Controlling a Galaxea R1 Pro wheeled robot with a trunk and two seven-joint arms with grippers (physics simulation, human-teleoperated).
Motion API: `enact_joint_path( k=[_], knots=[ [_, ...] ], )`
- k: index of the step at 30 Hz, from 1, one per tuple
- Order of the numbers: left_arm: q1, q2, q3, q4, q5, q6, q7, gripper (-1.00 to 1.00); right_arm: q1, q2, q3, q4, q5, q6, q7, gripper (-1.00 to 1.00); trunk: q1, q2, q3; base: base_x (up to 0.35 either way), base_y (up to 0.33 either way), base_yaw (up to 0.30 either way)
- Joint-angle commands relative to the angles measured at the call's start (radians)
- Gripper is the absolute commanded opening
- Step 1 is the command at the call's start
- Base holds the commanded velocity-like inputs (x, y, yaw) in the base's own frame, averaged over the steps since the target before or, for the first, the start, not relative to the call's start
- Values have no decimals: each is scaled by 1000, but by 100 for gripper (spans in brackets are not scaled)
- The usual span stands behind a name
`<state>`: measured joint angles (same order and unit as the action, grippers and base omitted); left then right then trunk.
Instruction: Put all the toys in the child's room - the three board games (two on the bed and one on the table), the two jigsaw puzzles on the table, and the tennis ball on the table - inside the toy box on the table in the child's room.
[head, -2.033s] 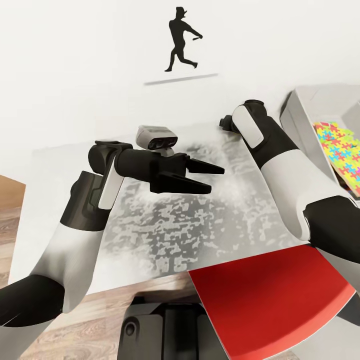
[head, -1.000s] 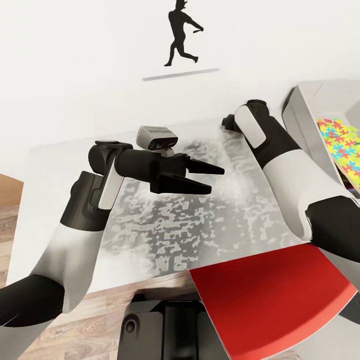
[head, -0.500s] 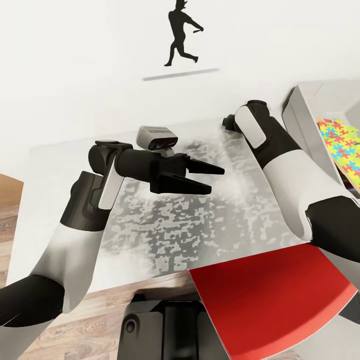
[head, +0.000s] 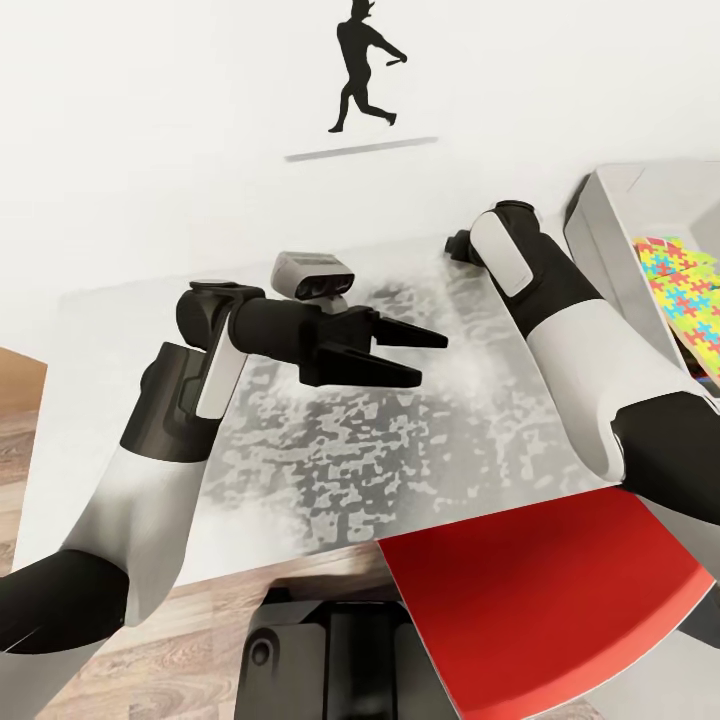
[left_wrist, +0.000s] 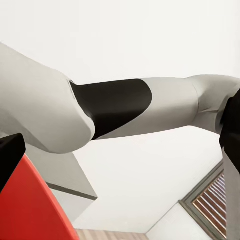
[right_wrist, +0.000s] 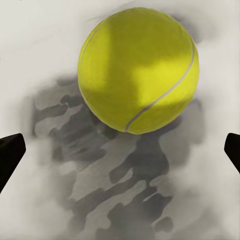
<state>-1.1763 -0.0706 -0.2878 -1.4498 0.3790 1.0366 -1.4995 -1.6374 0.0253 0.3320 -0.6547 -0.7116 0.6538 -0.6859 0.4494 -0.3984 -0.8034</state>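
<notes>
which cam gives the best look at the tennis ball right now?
Right wrist view. The tennis ball sits large and unobstructed on the mottled table, ahead of the open right end effector, whose fingertips frame the edges. In the head view the right forearm covers that spot on the table. The left wrist view looks at the robot's arm and the wall.

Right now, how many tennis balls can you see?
1. The tennis ball lies on the mottled table, just ahead of the right claw, whose tips are spread wide apart. Others may be hidden behind the arms.
</notes>
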Motion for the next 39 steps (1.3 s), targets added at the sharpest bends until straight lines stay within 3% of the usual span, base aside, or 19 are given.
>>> enact_joint_path(
  k=[1,39],
  knots=[
    [-1,0,-1,0,2,11,-2,100,-1,-1,4,-1,-9,2,-9,100,1,-2,-1,0,0,0],
    [0,-3,-1,0,1,11,-2,100,-2,-2,1,17,-9,1,-18,100,1,-2,-1,34,0,0]
  ],
)
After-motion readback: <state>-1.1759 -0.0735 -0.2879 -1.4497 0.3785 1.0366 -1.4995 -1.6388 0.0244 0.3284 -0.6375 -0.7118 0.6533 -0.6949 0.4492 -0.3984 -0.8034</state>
